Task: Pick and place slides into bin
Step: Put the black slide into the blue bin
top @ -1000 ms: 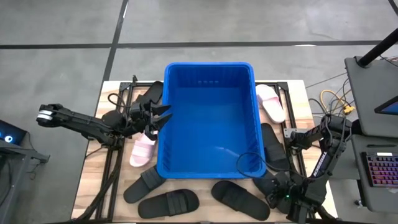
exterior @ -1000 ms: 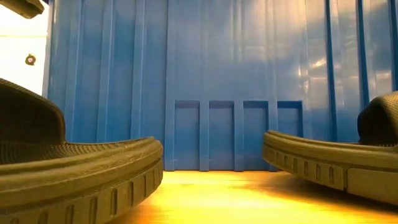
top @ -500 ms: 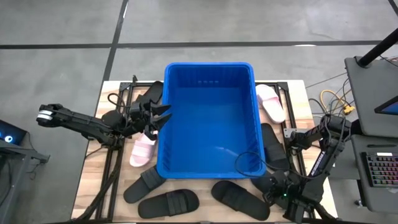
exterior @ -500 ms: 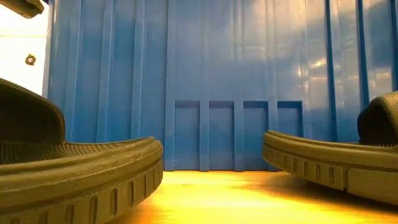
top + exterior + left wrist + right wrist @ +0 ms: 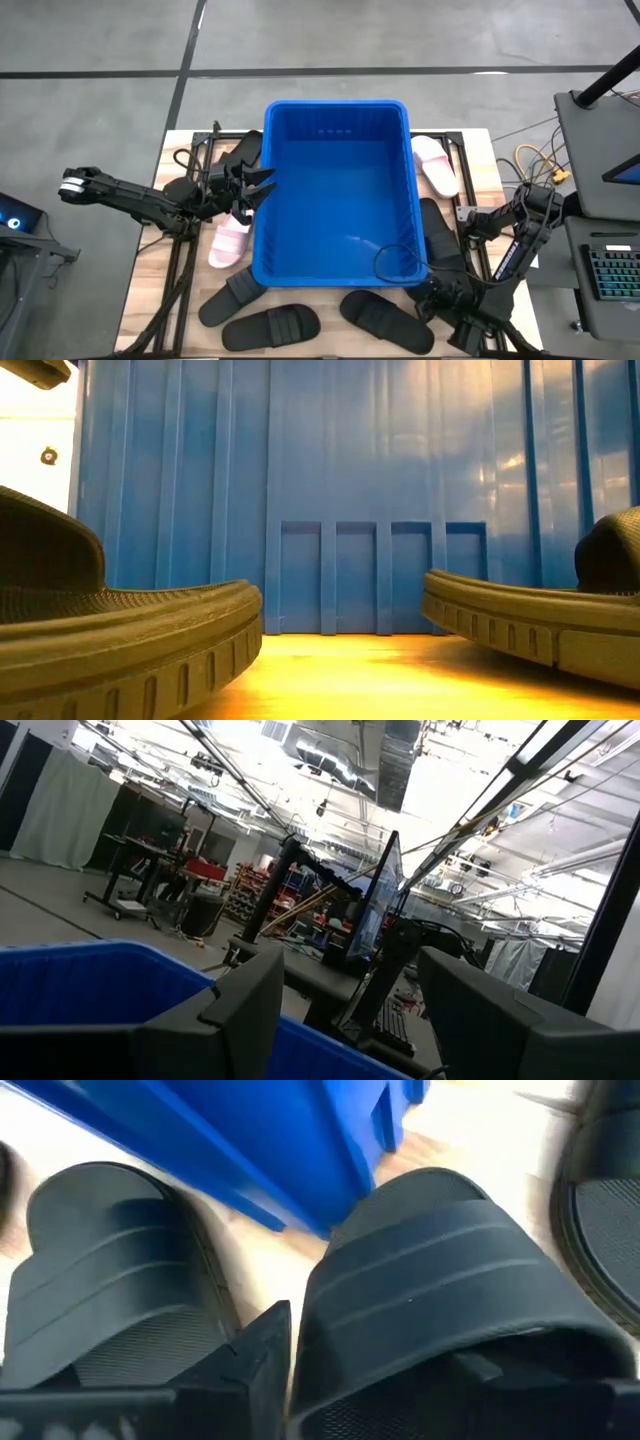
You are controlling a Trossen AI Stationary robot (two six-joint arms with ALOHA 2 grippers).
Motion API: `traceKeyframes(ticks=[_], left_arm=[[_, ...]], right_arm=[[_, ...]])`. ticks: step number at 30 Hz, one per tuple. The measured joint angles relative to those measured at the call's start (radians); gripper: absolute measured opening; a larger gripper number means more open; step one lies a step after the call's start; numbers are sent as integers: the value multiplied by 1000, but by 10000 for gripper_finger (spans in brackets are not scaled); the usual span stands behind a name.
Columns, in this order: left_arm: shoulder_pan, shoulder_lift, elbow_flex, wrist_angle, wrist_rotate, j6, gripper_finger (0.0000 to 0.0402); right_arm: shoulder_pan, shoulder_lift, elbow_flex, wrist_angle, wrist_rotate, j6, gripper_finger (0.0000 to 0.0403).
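Since a second ago, your right gripper (image 5: 437, 297) has slid toward 9 o'clock and narrowed; its fingers straddle a black slide's (image 5: 440, 1295) strap at the bin's (image 5: 335, 272) 5 o'clock corner, grip not yet sure. Left gripper (image 5: 258, 187) hovers open at the bin's 9 o'clock rim, empty. Your right arm's label reads "TROSSEN".

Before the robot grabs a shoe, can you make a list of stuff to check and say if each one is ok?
1. Bin has room: ok, its floor looks bare.
2. Right gripper at a black slide: ok, its fingers straddle the strap.
3. Right gripper's hold on that slide: cannot tell, the fingers look only partly closed.
4. Neighbouring black slide out of the way: ok, it lies apart beside the fingers.
5. Left gripper free: ok, open and empty at the bin's left wall.
6. Pink slide reachable: ok, it lies below the left gripper.
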Motion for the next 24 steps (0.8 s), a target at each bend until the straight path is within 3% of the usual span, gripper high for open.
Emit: traceKeyframes(ticks=[13,24], left_arm=[[0,-2,0,0,0,3,217],[0,-3,0,0,0,3,217]], right_arm=[[1,0,-19,28,-8,-27,16],[3,0,64,25,-76,-88,12]])
